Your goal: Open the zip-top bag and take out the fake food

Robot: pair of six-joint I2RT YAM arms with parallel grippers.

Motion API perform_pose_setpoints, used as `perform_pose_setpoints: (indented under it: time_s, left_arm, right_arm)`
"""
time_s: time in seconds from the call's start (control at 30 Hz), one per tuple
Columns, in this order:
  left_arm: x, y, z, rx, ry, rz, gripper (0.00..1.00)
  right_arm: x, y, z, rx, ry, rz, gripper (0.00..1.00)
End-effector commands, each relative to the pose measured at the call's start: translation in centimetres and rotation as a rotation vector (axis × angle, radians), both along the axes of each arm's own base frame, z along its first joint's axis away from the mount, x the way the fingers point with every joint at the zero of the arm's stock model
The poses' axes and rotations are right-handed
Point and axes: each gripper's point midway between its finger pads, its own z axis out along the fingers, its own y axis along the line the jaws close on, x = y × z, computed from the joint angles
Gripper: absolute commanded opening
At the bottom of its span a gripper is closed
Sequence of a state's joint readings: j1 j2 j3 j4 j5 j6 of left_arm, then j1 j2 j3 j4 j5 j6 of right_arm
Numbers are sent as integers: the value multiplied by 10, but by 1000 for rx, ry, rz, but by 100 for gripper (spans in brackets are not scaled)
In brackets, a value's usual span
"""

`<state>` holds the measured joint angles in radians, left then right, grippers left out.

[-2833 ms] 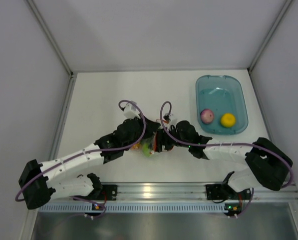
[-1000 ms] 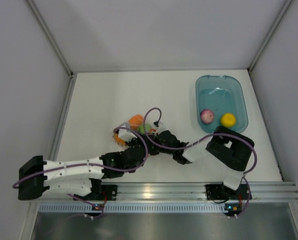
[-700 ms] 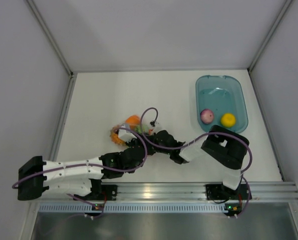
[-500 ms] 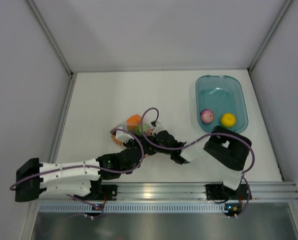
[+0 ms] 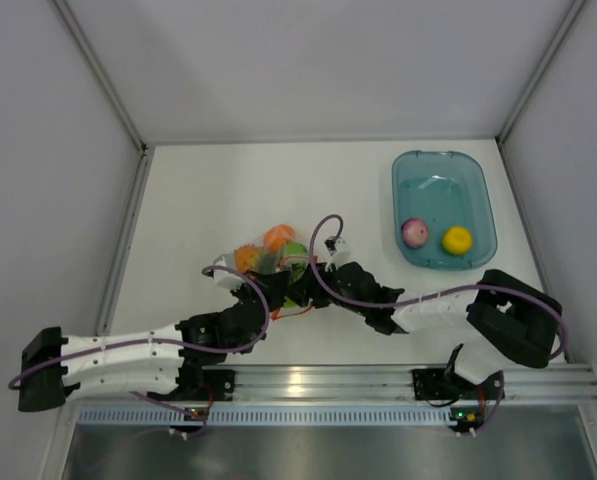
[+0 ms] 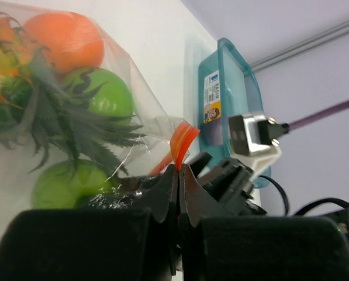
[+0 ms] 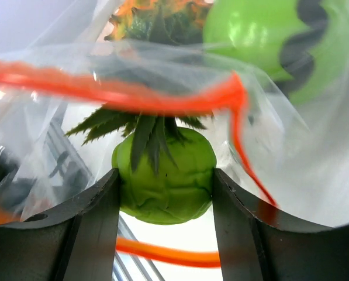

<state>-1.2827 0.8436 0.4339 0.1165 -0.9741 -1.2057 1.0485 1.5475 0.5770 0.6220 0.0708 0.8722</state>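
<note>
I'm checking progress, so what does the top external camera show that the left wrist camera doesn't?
Only top external: a pink ball and a yellow piece lying in the blue tub. Only left wrist: the left gripper shut on the orange-red zip strip. Both: the zip-top bag holding orange fruit and green fruit, and that tub.

Clear zip-top bag [image 5: 246, 262] mid-table, fake food [image 6: 72, 38] inside.

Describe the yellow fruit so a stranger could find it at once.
At the far right of the table stands a translucent blue tub. Two small round fruits lie at its near end. The yellow fruit is the right-hand one, beside the pink ball.
</note>
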Motion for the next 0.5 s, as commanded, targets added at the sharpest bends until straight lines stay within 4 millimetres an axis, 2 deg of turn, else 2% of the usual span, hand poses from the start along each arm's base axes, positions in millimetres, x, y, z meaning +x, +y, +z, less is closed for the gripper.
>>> perform_pose_setpoints:
  time_s: [0.0, 0.03, 0.07, 0.13, 0.17, 0.23, 0.27, 0.33, 0.37, 0.4, 0.43, 0.47]
  left_arm:
    - [6, 17, 4, 36, -14, 75, 0]
    - [6, 19, 4, 38, -14, 81, 0]
    - [6, 21, 5, 38, -15, 87, 0]
    - [7, 25, 5, 47, -18, 102, 0]
    - [7, 27, 6, 45, -20, 107, 0]
    - [7, 29, 9, 39, -24, 113, 0]
    - [8, 30, 11, 41, -28, 117, 0]
    - [9, 30, 13, 45, -31, 118, 0]
    - [9, 30, 14, 54, -34, 118, 0]
    - [9, 30, 15, 60, -37, 117, 0]
    - [10, 29, 19, 54, -39, 117, 0]
    - [9, 29, 14, 89, -33, 112, 0]
  right_arm:
    - [-2, -12, 23, 7, -80, -21, 40]
    - [-2, -16, 24, -6, -89, -23, 40]
    - [-3, -20, 35, 7, -110, -26, 40]
    - [-4, -29, 36, -19, -119, -36, 40]
    - [-4, -35, 49, 0, -141, -49, 40]
    - [-5, -46, 52, -33, -155, -60, 40]
    - [-3, -52, 68, -13, -184, -84, 40]
    - [-3, -64, 74, -49, -202, -105, 40]
    - [1, -74, 91, -28, -229, -142, 40]
    - [3, -80, 97, -32, -239, -158, 40]
    - [6, -90, 95, -74, -248, -170, 40]
    - [16, -104, 111, -69, -275, -228, 40]
